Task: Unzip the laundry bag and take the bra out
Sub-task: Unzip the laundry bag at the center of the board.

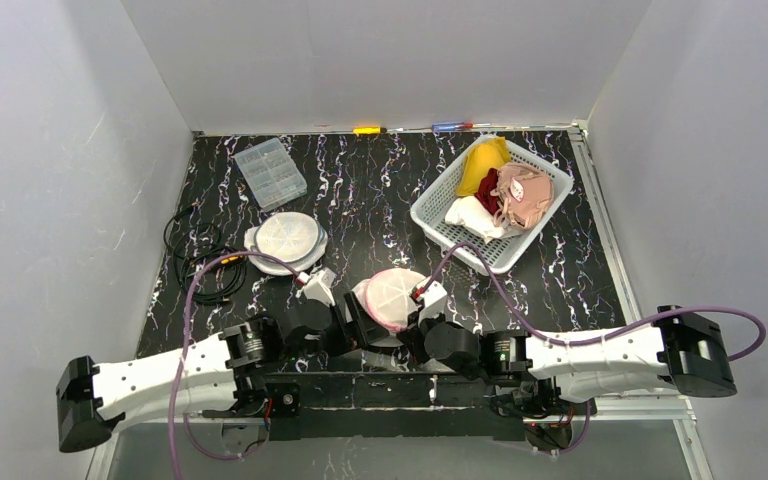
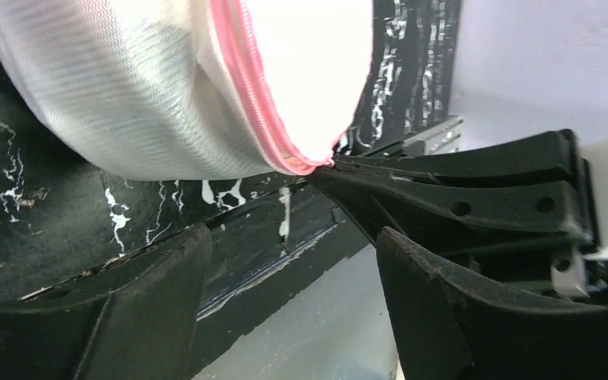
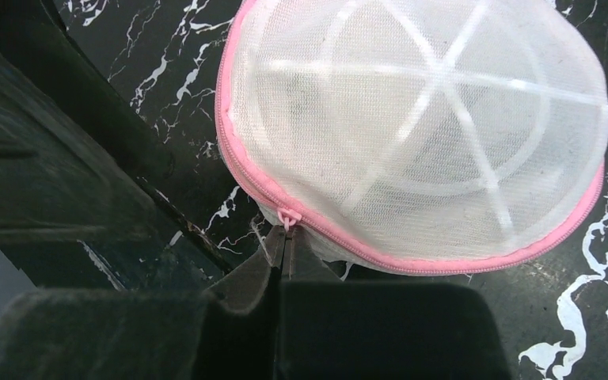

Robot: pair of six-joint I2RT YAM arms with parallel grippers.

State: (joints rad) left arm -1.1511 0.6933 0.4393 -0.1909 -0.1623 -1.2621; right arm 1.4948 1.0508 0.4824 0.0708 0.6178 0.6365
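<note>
we note the right gripper point(image 3: 285, 257) clamped together on the zipper pull point(image 3: 286, 217) of the laundry bag point(image 3: 419, 134) — the left gripper point(image 2: 293, 245) stands with jaws apart, just beside the bag.

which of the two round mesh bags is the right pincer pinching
The near laundry bag, trimmed in pink: the right pincer is shut on its zipper pull. The other bag lies farther back left, untouched.

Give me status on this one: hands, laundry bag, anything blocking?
Copy: left hand open, holding nothing; right hand shut on the zipper pull. The laundry bag looks zipped, sitting on the table. Nothing in the way.
</note>
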